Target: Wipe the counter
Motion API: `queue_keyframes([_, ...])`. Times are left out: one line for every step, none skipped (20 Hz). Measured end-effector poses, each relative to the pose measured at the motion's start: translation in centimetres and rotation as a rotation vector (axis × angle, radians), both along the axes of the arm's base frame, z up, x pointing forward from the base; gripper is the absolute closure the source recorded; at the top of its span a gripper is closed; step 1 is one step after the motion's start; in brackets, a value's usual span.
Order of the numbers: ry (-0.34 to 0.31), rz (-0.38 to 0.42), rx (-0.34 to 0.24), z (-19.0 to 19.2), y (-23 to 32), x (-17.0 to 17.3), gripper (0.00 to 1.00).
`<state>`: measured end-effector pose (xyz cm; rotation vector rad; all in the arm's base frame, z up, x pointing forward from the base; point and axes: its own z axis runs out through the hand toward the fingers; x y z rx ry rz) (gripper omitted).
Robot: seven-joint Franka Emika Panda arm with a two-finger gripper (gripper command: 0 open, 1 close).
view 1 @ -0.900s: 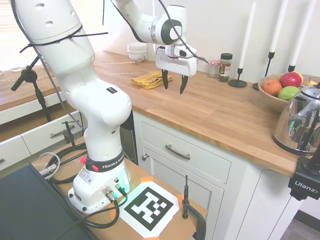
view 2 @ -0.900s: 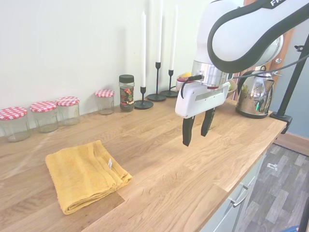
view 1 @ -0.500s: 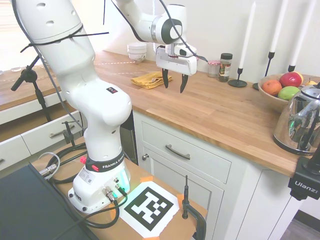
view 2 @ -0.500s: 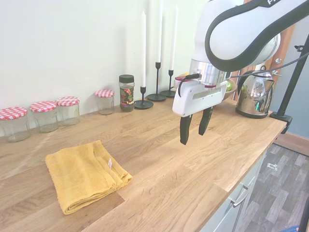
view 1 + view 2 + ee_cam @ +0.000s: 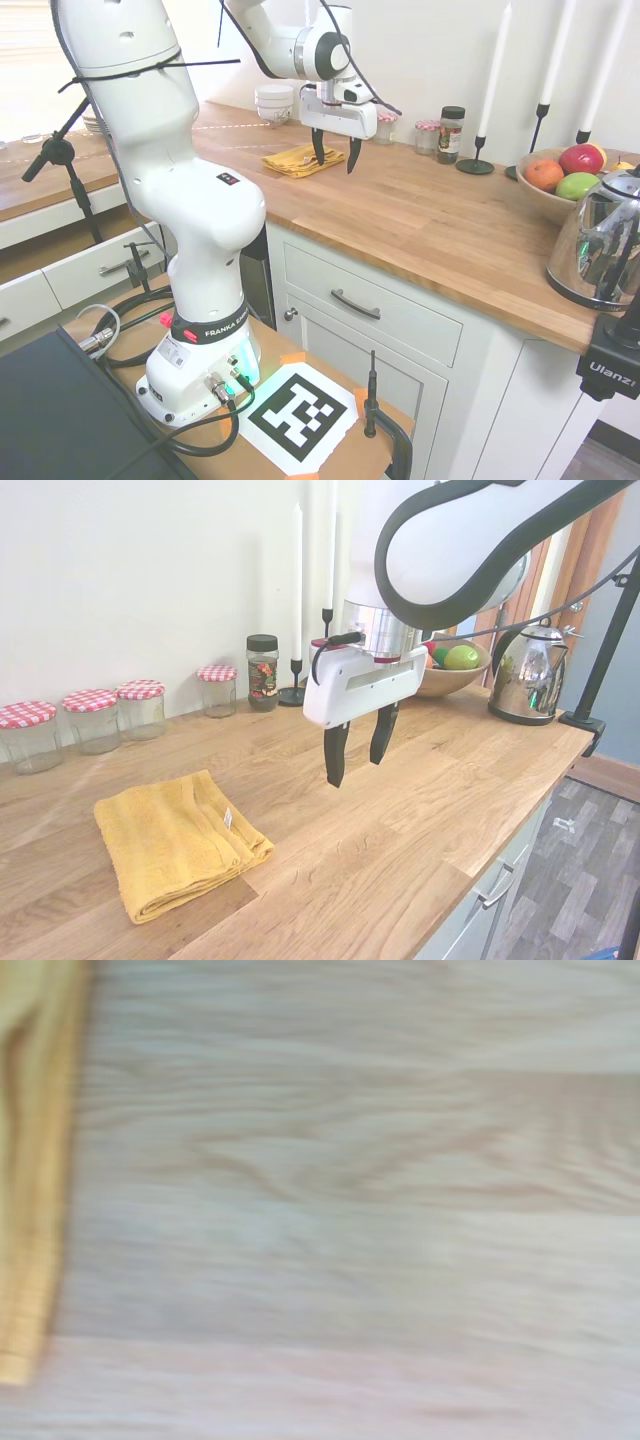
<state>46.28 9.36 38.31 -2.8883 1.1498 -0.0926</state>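
The gripper [image 5: 354, 748] has moved closer to the yellow cloth [image 5: 175, 840] than it was before. Its fingers [image 5: 335, 755] are spread apart and hold nothing. It hangs above the counter [image 5: 400, 820], just beside the cloth, which lies flat and folded.

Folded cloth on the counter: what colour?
Mustard yellow cloth, clearest in the second exterior view.

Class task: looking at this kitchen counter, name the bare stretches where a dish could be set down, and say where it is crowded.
Bare counter runs along the front edge, from the folded yellow cloth to the kettle. Another bare strip lies between the cloth and the checked-lid jars. The wall side is crowded: jars, spice jar, candlesticks, fruit bowl.
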Motion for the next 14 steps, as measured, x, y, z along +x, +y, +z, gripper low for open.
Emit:
queue_keyframes([0.001, 0.009, -0.004, -0.1, 0.7, 0.2, 0.00])
queue_keyframes([-0.002, 0.018, -0.010, -0.1, 1.5, 0.5, 0.00])
queue_keyframes([-0.006, 0.026, -0.015, 0.0, 2.3, 0.8, 0.00])
queue_keyframes([-0.011, 0.034, -0.019, 0.1, 3.1, 1.1, 0.00])
queue_keyframes([-0.017, 0.043, -0.023, 0.3, 4.0, 1.4, 0.00])
queue_keyframes([-0.021, 0.051, -0.029, 0.5, 4.9, 1.8, 0.00])
queue_keyframes([-0.023, 0.060, -0.034, 0.6, 5.8, 2.1, 0.00])
queue_keyframes([-0.023, 0.068, -0.036, 0.7, 6.6, 2.5, 0.00])
queue_keyframes([-0.024, 0.077, -0.040, 0.8, 7.2, 2.9, 0.00])
queue_keyframes([-0.024, 0.084, -0.044, 0.9, 7.7, 3.3, 0.00])
queue_keyframes([-0.023, 0.090, -0.046, 1.0, 8.1, 3.8, 0.00])
queue_keyframes([-0.025, 0.096, -0.047, 1.0, 8.5, 4.3, 0.00])
queue_keyframes([-0.025, 0.102, -0.047, 1.0, 8.9, 4.8, 0.00])
queue_keyframes([-0.022, 0.108, -0.046, 1.0, 9.3, 5.2, 0.00])
